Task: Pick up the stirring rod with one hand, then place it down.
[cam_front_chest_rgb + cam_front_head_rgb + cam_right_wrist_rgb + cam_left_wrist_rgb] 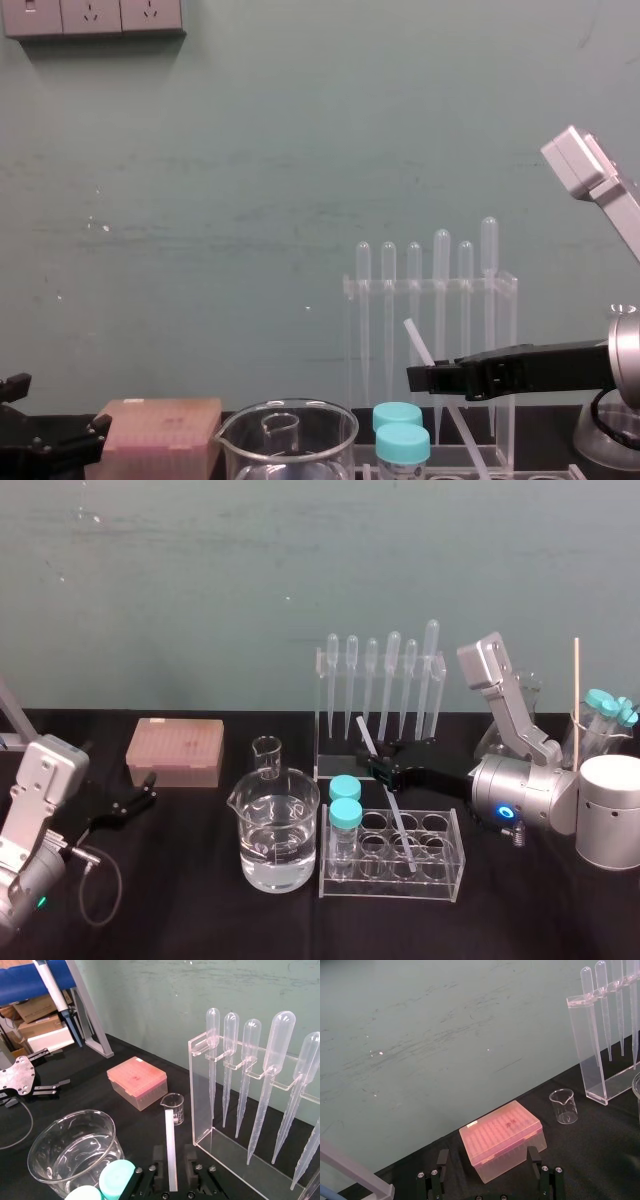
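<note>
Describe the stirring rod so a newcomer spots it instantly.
Start at the clear pipette rack at centre back. Just in front, the right end effector is closing around the stirring rod, tilted over the test-tube rack. Unlike the bulb-topped pipettes, it is plain, uniformly thin and blunt-ended.

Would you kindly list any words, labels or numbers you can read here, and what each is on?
None can be read.
On the pink tip box, a small white label is too small to read.
The stirring rod between the right gripper's jaws bears no marks.
</note>
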